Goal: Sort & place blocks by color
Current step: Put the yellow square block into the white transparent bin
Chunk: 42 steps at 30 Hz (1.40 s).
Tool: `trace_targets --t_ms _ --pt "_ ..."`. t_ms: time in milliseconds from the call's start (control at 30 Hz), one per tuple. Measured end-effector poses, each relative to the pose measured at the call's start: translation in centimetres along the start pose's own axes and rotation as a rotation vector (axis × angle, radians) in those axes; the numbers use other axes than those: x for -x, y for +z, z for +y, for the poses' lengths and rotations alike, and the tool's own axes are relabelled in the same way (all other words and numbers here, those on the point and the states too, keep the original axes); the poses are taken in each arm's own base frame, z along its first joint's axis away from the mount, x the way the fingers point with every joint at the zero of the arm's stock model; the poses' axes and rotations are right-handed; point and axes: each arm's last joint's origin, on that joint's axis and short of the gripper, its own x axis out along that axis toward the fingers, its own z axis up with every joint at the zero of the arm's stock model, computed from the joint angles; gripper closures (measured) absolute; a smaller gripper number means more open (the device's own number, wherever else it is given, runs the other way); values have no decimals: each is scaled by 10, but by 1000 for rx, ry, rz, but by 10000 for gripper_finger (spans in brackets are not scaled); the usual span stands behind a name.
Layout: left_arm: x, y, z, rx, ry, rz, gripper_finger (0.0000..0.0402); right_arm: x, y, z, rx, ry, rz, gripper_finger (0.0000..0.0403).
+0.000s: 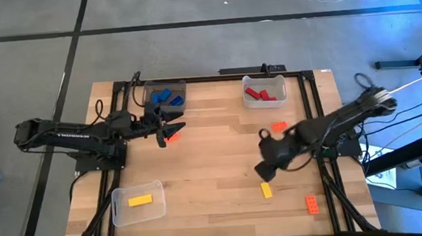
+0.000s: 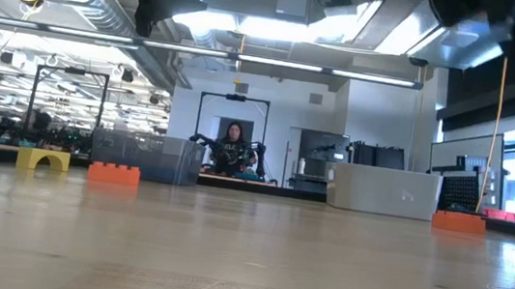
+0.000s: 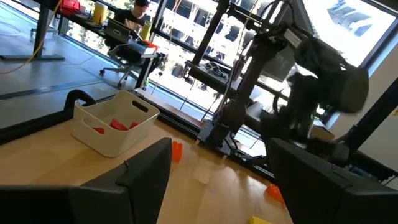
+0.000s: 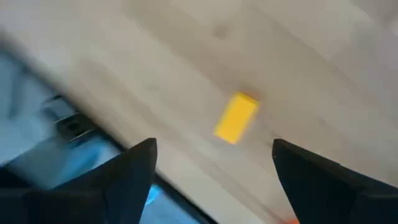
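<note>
My left gripper (image 1: 169, 130) (image 3: 217, 168) is open, near the blue bin (image 1: 148, 102). An orange block (image 1: 171, 137) (image 2: 113, 173) lies flat on the table right by its fingertips, hidden in the left wrist view. My right gripper (image 1: 265, 172) (image 4: 214, 155) is open and hangs over a loose yellow block (image 1: 266, 190) (image 4: 236, 117) that lies on the wood. In the right wrist view that block shows beyond the gap between the fingers. Two more orange blocks lie loose: one (image 1: 278, 126) near the red bin, one (image 1: 311, 204) at the near right.
The far bin holds blue blocks (image 1: 167, 98). The white bin (image 1: 278, 82) (image 3: 118, 134) holds red blocks (image 1: 260, 94). A clear bin (image 1: 120, 209) at the near left holds a yellow block (image 1: 140, 201). A person sits in the room beyond the table's far edge.
</note>
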Motion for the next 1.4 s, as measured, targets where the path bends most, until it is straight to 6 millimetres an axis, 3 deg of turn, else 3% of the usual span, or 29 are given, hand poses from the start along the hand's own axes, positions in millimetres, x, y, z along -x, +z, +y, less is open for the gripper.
trace_targets --t_ms 300,433,567,1000,1100,1267,1400 --pt "0 0 0 0 0 0 141 -92 -8 4 -177 -321 49 85" --pt "0 0 0 0 0 0 141 -126 -10 8 -181 -328 82 85" --pt "0 0 0 0 0 0 141 -146 -15 11 -183 -315 109 85" --pt "0 0 0 0 0 -1 141 -156 -22 8 -206 -368 108 118" --pt "0 0 0 0 0 0 141 -156 -22 7 -201 -380 110 155" --pt "0 0 0 0 1 -1 141 -153 -23 6 -125 -386 134 280" --pt "0 0 0 0 1 -1 141 -147 -23 1 -21 -431 140 281"
